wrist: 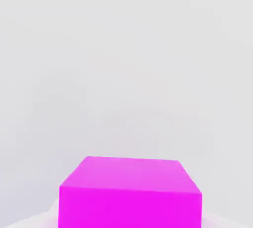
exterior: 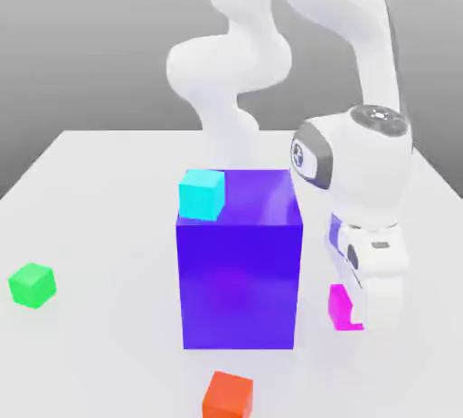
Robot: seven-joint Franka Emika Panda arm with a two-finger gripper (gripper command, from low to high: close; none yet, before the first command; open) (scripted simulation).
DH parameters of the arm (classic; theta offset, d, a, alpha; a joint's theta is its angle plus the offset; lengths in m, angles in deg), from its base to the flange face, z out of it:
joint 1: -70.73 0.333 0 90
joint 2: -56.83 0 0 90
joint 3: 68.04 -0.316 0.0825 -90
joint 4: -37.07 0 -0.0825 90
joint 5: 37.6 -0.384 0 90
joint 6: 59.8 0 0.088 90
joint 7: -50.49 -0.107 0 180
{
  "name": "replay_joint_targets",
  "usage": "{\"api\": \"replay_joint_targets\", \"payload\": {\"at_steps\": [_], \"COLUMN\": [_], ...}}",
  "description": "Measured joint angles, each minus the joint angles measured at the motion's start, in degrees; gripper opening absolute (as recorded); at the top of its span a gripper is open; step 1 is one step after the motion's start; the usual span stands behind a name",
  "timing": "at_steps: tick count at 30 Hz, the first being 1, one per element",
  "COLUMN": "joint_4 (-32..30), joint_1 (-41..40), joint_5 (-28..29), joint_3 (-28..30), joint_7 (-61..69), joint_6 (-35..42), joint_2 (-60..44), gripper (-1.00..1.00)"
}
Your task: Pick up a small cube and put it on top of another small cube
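Gripper (exterior: pixel 354 315) is being held closed on magenta cube (exterior: pixel 340 306), low on table (exterior: pixel 108 217) beside big blue cube (exterior: pixel 240 267). Risk: cube being knocked vs. blue block en route to green cube (exterior: pixel 33 284).

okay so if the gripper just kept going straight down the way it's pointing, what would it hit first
Most likely the table right beneath it. The gripper points down and is shut on the magenta cube, which seems to sit on or barely above the surface.

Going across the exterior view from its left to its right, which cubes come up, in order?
Green cube → cyan cube → orange-red cube → magenta cube.
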Motion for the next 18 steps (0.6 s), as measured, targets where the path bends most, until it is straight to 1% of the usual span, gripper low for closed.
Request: {"api": "replay_joint_targets", "payload": {"at_steps": [4,10,13,18], "joint_4": [2.0,7.0,10.2,11.2], "joint_1": [-0.6,-3.5,-8.5,-19.1], "joint_5": [3.5,12.0,14.8,14.4], "joint_3": [3.0,7.9,10.9,15.8], "joint_7": [-6.0,-16.0,-18.3,-16.6], "joint_6": [0.7,-0.5,-0.1,2.4], "joint_2": [1.3,3.0,4.0,4.9], "gripper": [-1.0,-1.0,-1.0,-1.0]}}
